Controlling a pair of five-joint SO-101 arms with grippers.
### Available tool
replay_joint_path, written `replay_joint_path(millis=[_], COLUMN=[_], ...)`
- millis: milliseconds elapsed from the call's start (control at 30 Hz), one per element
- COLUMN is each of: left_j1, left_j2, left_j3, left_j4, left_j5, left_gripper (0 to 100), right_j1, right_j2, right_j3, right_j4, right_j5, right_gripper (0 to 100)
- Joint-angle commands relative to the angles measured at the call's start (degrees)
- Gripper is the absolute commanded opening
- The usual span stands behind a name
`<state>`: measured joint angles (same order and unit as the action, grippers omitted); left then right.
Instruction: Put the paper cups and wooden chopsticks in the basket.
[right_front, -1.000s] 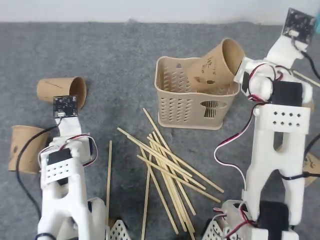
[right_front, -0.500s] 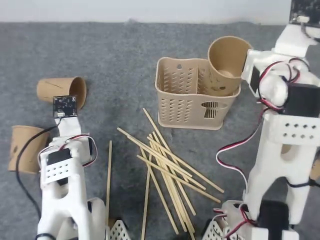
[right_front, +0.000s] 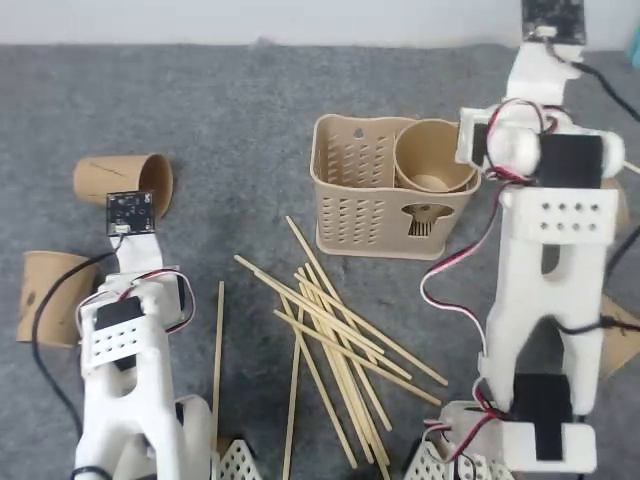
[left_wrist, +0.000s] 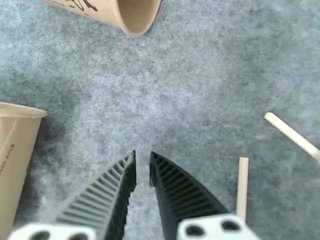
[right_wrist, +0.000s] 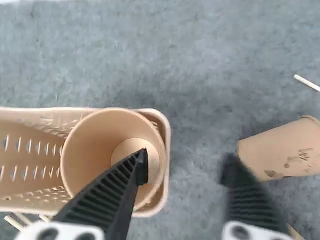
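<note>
The paper cup (right_front: 435, 158), tilted above the basket (right_front: 368, 215) a second ago, now stands upright inside it, and the right claw (right_wrist: 187, 162) gapes open astride the cup's rim, so that cup looks delivered; the left claw (left_wrist: 142, 161) sits nearly closed, empty, well apart from the basket.

A grey, felt-like fabric (right_front: 220, 110) spreads from edge to edge under everything, its nap mottled in lighter and darker flecks and lying flat without folds. At 12 o'clock in the high view the fabric ends in a slightly uneven line against a pale, plain wall (right_front: 250, 20), which shows as a narrow band across the whole width. The light is soft and even, casting only faint, blurred shadows on the fabric.
</note>
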<state>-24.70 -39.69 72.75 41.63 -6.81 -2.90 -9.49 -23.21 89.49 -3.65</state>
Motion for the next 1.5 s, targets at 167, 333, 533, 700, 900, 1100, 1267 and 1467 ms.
replay_joint_path(millis=[167,333,533,700,900,1100,1267,1467], left_j1=[0.1,0.3,0.2,0.1,0.2,0.2,0.1,0.1], left_j2=[-1.8,-1.8,-1.8,-1.8,-1.8,-1.8,-1.8,-1.8], left_j3=[-0.4,-0.4,-0.4,-0.4,-0.4,-0.4,-0.4,-0.4], left_j4=[-0.1,-0.1,-0.1,-0.1,-0.1,-0.1,-0.1,-0.1], left_j5=[-0.2,-0.2,-0.2,-0.2,-0.2,-0.2,-0.2,-0.2], left_gripper=[4,4,4,4,4,4,4,4], right_j1=[16.2,29.8,40.0,49.8,57.0,57.9,54.5,52.4], right_j2=[-15.7,-19.8,-20.3,-20.4,-20.4,-19.6,-19.6,-19.9], right_j3=[-4.0,9.9,24.8,35.9,46.5,57.8,64.9,71.0], right_j4=[13.7,12.9,11.6,4.9,-2.1,-13.5,-21.9,-32.4], right_j5=[1.2,3.7,14.2,21.1,27.5,28.0,27.8,25.8], right_gripper=[22.3,14.1,14.1,14.1,18.3,25.6,25.6,23.3])
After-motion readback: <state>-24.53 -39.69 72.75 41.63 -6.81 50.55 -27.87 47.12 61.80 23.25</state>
